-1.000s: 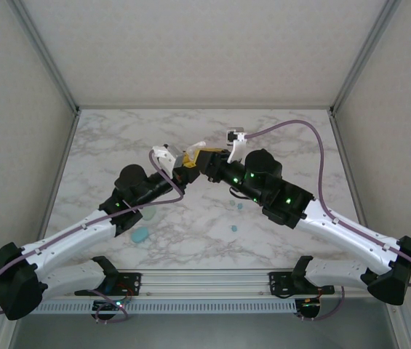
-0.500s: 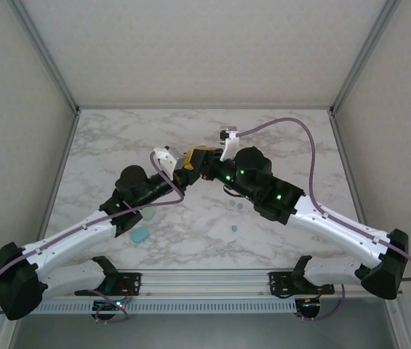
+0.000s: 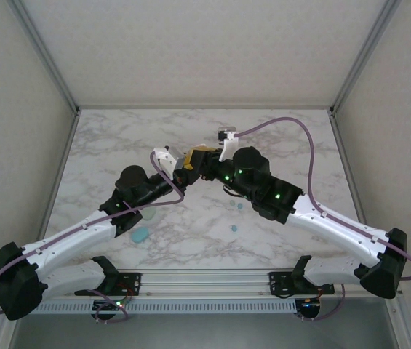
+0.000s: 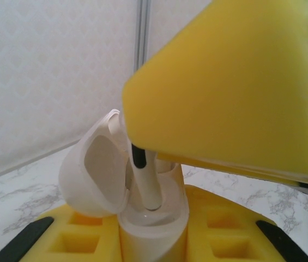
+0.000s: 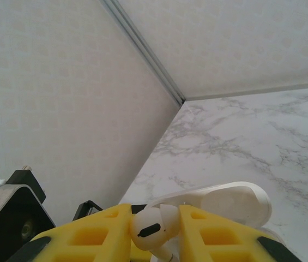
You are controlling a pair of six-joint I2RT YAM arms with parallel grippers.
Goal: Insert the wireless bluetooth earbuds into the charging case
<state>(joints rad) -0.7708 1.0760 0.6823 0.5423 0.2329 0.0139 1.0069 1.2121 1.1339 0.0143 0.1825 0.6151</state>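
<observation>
A white charging case [image 4: 155, 221] stands upright between the yellow fingers of my left gripper [image 4: 154, 240], which is shut on it. Its lid [image 4: 95, 174] is swung open to the left. My right gripper [image 5: 155, 236] is shut on the head of a white earbud [image 5: 149, 229]. The earbud's stem [image 4: 147, 183] points down into the case's open mouth, its tip just above the well. The case lid [image 5: 227, 203] lies just beyond that earbud. Both grippers meet mid-table, left gripper [image 3: 185, 171] and right gripper [image 3: 204, 161].
Two tiny pale teal earbuds [image 3: 233, 205] [image 3: 233, 230] lie on the marble table [image 3: 300, 138] under the right forearm. A teal oval case [image 3: 141, 235] sits near the left arm. Walls close in the table on three sides.
The right arm has swung left, bringing its gripper closer over the left gripper. Almost all of that move came in the first half second. The left arm has stayed put.
</observation>
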